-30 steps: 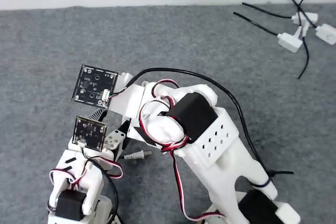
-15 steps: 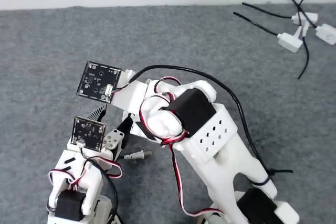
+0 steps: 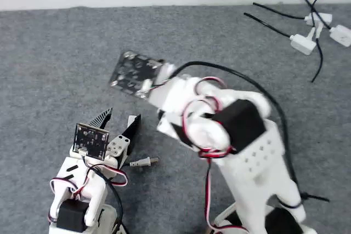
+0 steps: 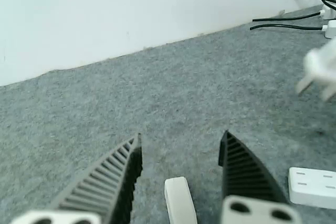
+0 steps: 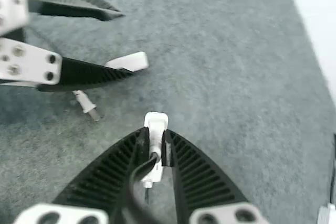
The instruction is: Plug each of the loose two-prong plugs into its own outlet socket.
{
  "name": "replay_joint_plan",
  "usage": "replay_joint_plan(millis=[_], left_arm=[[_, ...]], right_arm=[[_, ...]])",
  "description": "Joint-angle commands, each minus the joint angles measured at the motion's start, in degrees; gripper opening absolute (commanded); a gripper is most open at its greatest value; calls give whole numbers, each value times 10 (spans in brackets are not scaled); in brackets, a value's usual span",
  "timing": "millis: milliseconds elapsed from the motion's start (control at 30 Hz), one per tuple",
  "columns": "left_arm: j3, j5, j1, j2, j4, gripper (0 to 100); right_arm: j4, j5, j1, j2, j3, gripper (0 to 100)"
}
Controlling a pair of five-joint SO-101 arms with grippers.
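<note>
Above the grey carpet [image 5: 220, 51], the right hand [image 5: 155, 132] pinches a white, black-corded plug [image 5: 154, 120]; the left hand [image 4: 182, 137] gapes.

Grey carpeted table [image 3: 66, 53] is carrying the loose parts. In the high view, a small two-prong plug [image 3: 143, 161] is lying on its side at lower left, with a white socket block [image 3: 131, 120] resting just above it. White corded plugs [image 3: 301, 43] are lying at upper right, their black cords [image 3: 271, 22] crossing.
</note>
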State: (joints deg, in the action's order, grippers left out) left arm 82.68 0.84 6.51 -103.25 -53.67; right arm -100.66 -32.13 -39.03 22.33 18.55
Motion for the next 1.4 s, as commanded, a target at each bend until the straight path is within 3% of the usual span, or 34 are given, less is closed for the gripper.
replay_joint_plan(millis=[0, 200, 300, 433, 700, 1000, 1367], left_arm=[[-4, -2, -3, -10, 24, 236], [7, -1, -39, -10, 47, 236], [17, -1, -54, -10, 65, 236], [23, -4, -51, -10, 69, 236], [24, -5, -51, -10, 69, 236], [25, -25, -51, -10, 77, 236], [43, -41, -51, -10, 101, 236]], right_arm=[[-23, -8, 34, 23, 1, 9], [-23, -9, 52, 29, -98, 9], [-23, -47, 53, 29, -169, 9], [-22, -176, 82, 29, -241, 9], [-17, -511, 189, 28, -316, 10], [17, -650, 191, 25, -364, 10], [42, -875, 193, -7, -360, 10]])
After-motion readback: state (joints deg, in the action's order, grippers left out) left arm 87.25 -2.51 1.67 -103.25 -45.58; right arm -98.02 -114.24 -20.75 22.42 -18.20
